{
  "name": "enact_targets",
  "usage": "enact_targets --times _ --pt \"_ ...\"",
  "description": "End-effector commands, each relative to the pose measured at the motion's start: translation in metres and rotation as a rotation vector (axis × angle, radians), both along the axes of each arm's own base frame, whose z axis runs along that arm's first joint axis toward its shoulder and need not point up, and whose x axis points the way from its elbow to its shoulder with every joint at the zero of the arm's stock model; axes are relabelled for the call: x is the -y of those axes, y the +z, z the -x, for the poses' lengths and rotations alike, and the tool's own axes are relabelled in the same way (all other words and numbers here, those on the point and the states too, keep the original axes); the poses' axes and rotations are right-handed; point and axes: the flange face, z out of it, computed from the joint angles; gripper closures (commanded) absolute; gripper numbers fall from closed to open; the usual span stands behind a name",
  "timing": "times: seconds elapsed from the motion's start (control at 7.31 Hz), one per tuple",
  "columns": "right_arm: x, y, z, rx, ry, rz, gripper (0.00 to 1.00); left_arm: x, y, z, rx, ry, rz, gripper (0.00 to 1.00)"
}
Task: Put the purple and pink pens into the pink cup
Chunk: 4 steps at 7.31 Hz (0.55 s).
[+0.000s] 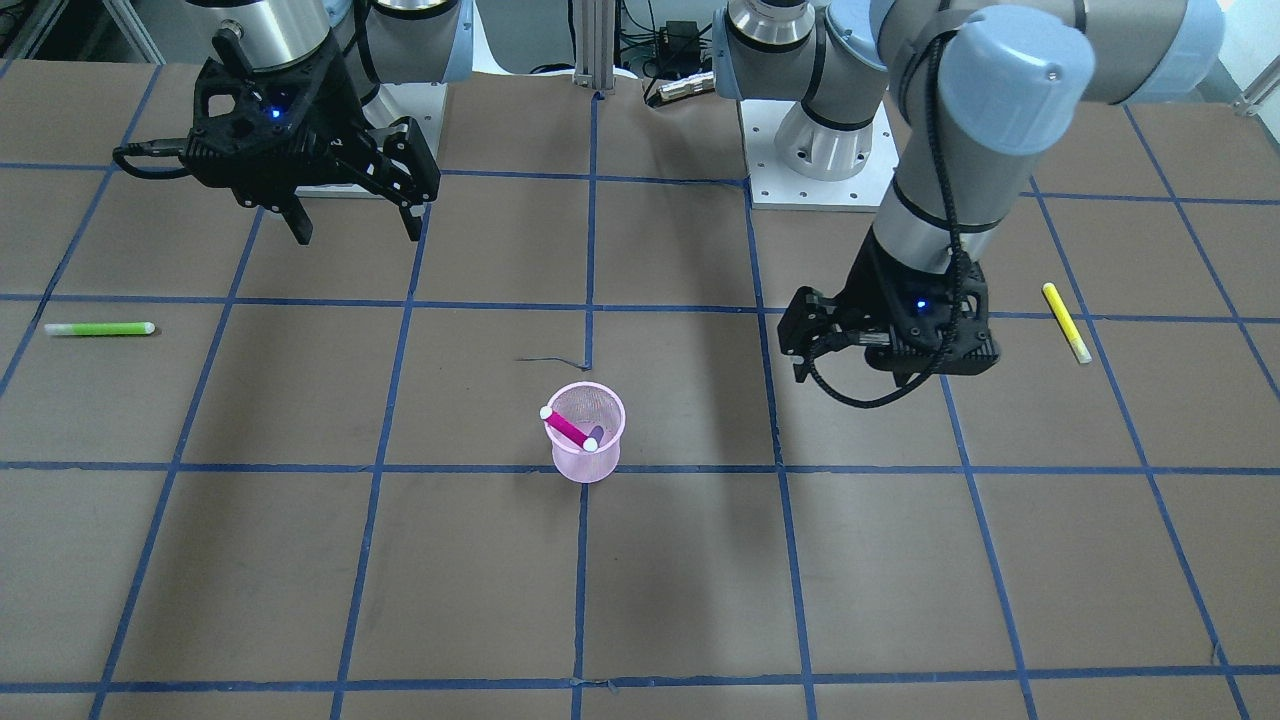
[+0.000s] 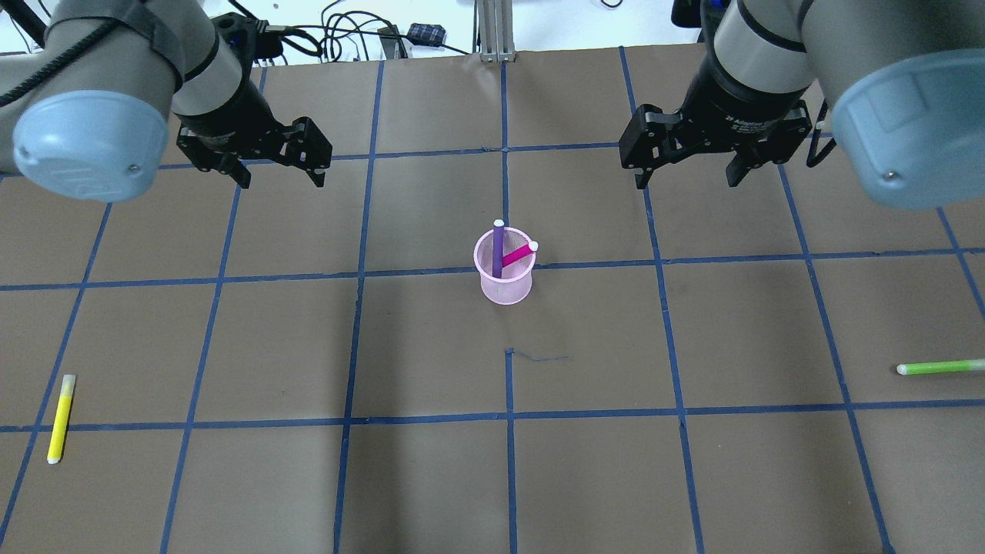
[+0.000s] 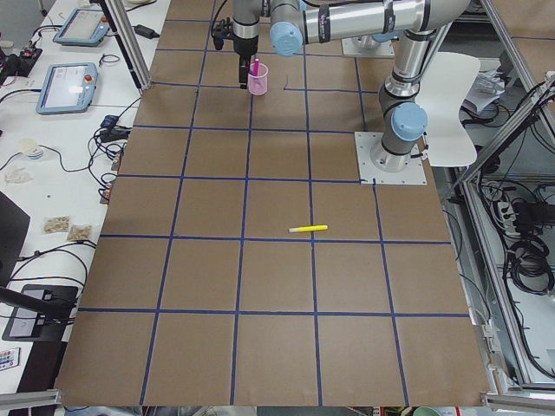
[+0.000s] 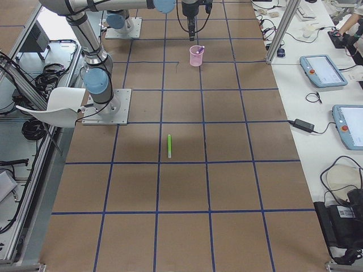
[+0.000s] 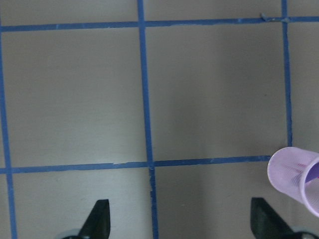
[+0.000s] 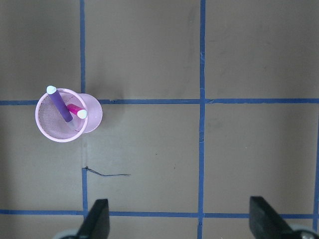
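Note:
The pink mesh cup (image 2: 505, 288) stands upright near the table's middle. The purple pen (image 2: 498, 242) and the pink pen (image 2: 517, 255) both stand inside it, leaning on its rim. The right wrist view shows the cup (image 6: 55, 132) with both pens inside. My left gripper (image 2: 282, 181) is open and empty, above the table, left of the cup. In its wrist view the cup (image 5: 294, 179) is at the right edge. My right gripper (image 2: 685, 183) is open and empty, right of the cup.
A yellow pen (image 2: 60, 418) lies on the table at the near left. A green pen (image 2: 939, 367) lies at the near right. The brown table has a blue tape grid (image 2: 508, 146). A thin dark mark (image 2: 539, 357) lies in front of the cup.

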Motion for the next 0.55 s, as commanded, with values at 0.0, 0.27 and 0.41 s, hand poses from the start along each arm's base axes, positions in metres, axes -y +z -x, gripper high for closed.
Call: enact_targets --times 0.0,0.27,0.41 --pt "-0.001 -0.003 0.001 -0.006 -0.005 -0.004 0.00 -0.028 0.027 -0.010 -0.002 0.002 -0.060 0.00" --pt "-0.003 0.006 0.000 -0.004 -0.003 0.017 0.00 -0.044 0.042 -0.003 -0.004 -0.007 -0.053 0.00" --pt "-0.003 0.005 0.000 -0.004 -0.004 0.015 0.00 -0.052 0.050 -0.005 -0.002 -0.007 -0.060 0.00"
